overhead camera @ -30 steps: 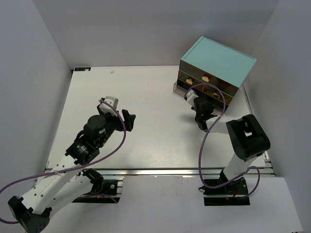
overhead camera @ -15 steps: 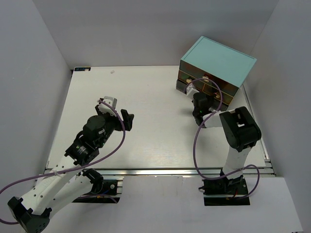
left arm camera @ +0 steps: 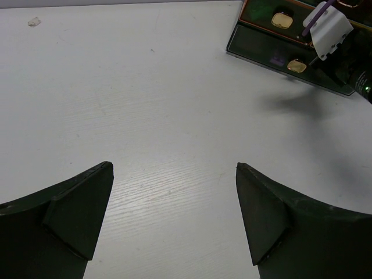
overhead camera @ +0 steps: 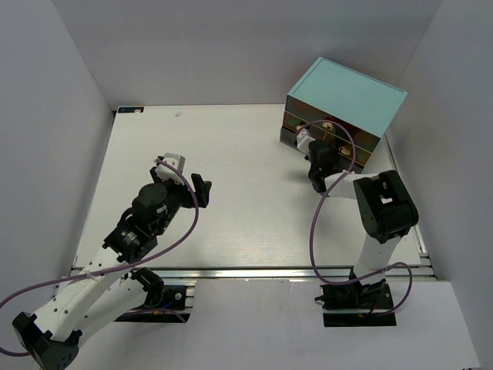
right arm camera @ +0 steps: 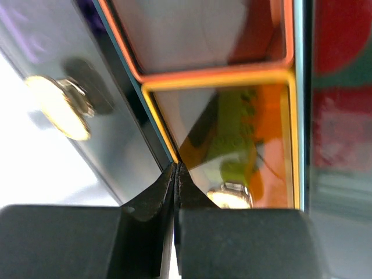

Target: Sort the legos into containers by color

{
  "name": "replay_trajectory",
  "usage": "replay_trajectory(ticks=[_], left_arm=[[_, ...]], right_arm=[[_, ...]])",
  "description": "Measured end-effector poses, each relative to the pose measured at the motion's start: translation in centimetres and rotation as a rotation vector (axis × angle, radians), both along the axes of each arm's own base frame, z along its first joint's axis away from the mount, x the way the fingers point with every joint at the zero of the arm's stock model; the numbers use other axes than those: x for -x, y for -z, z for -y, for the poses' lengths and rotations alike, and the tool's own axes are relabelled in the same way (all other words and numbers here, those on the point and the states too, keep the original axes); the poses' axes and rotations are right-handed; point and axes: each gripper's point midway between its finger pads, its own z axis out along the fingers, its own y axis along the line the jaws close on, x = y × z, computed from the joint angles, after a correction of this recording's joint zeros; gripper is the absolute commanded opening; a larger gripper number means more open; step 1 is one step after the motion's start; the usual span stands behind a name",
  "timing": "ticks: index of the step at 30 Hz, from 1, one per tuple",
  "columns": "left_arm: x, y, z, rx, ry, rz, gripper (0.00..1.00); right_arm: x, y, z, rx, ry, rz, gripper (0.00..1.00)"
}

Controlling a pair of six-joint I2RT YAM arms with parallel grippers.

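Setting: white table (overhead camera: 231, 223) boxed in by plain grey walls (overhead camera: 46, 116). No loose bricks seen on it from top view.
Cabinet: light-blue-topped cabinet (overhead camera: 347, 92) in far-R corner, fronts angled toward the arms. Prob. so the knobs can be reached.
L arm: over L-centre of table, well apart from cabinet. Looks parked, out of R arm's way.
R arm: stretched fwd, wrist right at cabinet front.
Drawers: smoky-brown, translucent. Lowest drawer (left arm camera: 261, 49) seems to stick out a bit from the stack in L wrist view.
L gripper (left arm camera: 173, 168): fingers wide apart, nothing betw. them, bare table below.
R gripper (right arm camera: 176, 174): fingers pressed together, no brick seen in them. Tips at edge of yellow-rimmed drawer front (right arm camera: 221, 78), just beside its knob (right arm camera: 229, 196). Guess: closed to make a narrow poker for nudging that drawer. Push or pull, can't tell.
Legos: lime-yellow blur (right arm camera: 238, 145) behind that front, prob. bricks already inside. Red patch at R edge of view too blurred to call.
Speck: tiny pale speck (left arm camera: 34, 21) near far table edge. Can't ID.
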Motion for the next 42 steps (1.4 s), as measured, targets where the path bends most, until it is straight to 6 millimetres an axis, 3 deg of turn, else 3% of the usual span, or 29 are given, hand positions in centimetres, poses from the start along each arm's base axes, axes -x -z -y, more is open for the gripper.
replay_trajectory(ticks=[11, 21, 31, 35, 40, 42], left_arm=[[-0.1, 0.2, -0.2, -0.005, -0.013, -0.002, 0.96], [-0.1, 0.3, -0.3, -0.009, -0.014, -0.002, 0.96], [-0.1, 0.3, -0.3, -0.009, -0.014, -0.001, 0.96], [-0.1, 0.3, -0.3, -0.009, -0.014, -0.001, 0.96], [-0.1, 0.3, -0.3, -0.009, -0.015, -0.001, 0.96], [-0.1, 0.3, -0.3, -0.009, -0.015, -0.001, 0.96]], right_arm=[[-1.7, 0.1, -3.7, -0.119, -0.189, -0.176, 0.00], [-1.2, 1.3, -6.3, -0.195, -0.332, -0.308, 0.00], [-0.8, 1.2, -5.9, -0.255, -0.241, -0.216, 0.00], [0.5, -0.4, -6.2, -0.318, -0.260, -0.178, 0.00], [0.9, -4.9, -8.2, -0.422, -0.346, -0.091, 0.00], [1.5, -5.7, -9.7, -0.465, -0.423, -0.107, 0.00]])
